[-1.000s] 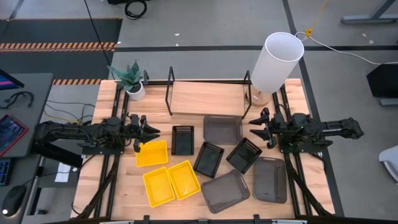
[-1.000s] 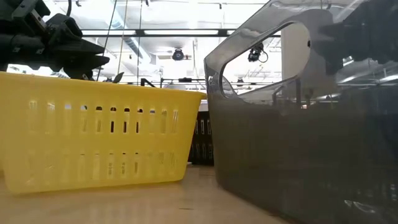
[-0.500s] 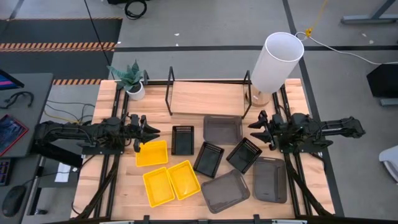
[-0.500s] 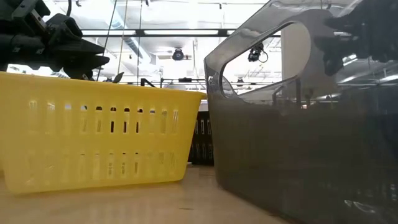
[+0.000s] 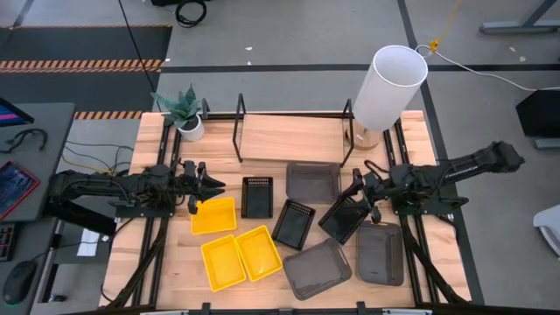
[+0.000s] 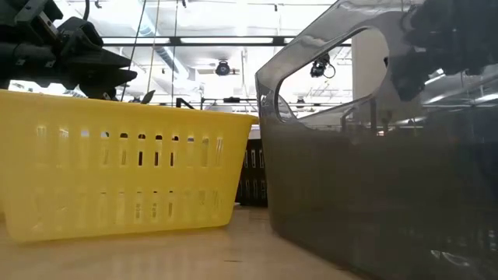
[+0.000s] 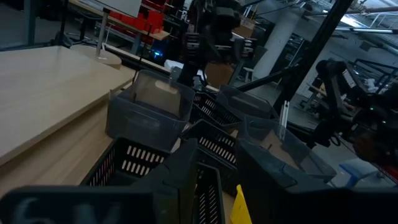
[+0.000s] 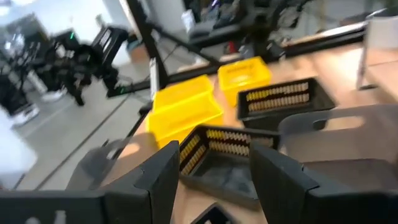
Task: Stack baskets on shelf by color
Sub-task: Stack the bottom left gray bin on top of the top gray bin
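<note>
The black basket [image 5: 343,218], judged light and stiff, is best taken by its thin rim (slotted sides) with the right gripper [image 5: 357,194], jaws apart.

no legible text, no labels, no brands, no numbers anywhere

Big white lamp shade [image 5: 390,87] on the table's far right corner, little potted plant [image 5: 185,112] far left.
</note>
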